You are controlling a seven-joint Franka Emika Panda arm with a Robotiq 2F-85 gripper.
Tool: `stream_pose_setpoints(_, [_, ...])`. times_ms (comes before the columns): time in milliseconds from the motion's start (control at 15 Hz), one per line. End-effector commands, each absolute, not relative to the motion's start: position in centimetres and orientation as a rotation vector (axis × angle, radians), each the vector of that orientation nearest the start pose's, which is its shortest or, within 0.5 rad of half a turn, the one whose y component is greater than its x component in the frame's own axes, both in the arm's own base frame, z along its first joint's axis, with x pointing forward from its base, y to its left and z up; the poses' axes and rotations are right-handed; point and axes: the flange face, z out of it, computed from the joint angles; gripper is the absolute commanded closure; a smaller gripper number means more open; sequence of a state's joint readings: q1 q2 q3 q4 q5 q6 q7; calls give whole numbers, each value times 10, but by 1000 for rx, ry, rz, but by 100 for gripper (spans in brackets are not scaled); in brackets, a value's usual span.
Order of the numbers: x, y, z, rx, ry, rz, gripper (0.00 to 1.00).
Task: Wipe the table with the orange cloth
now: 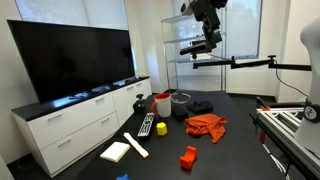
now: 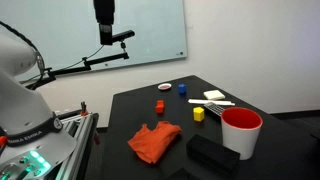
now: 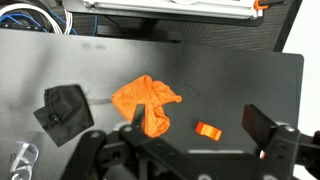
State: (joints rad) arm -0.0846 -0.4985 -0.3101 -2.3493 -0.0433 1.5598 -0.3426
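Note:
The orange cloth lies crumpled on the black table. It shows in both exterior views and near the middle of the wrist view. My gripper hangs high above the table, well clear of the cloth. In the wrist view its two fingers are spread wide apart with nothing between them; the cloth sits below the left finger.
On the table are a small orange block, a black bundle, a red cup, a yellow block, a blue block, a remote and white sheets. A TV stands beside it.

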Motion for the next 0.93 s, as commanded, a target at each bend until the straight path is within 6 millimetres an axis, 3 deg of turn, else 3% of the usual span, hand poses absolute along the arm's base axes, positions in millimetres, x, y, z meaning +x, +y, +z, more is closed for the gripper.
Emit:
stream_pose_setpoints(0, [340,-158,495,-2928,-17,341,0])
stream_pose_setpoints(200, [337,-161,516,-2942,-16,281,0])
stream_pose_setpoints(867, [337,-160,515,-2941,-16,284,0])
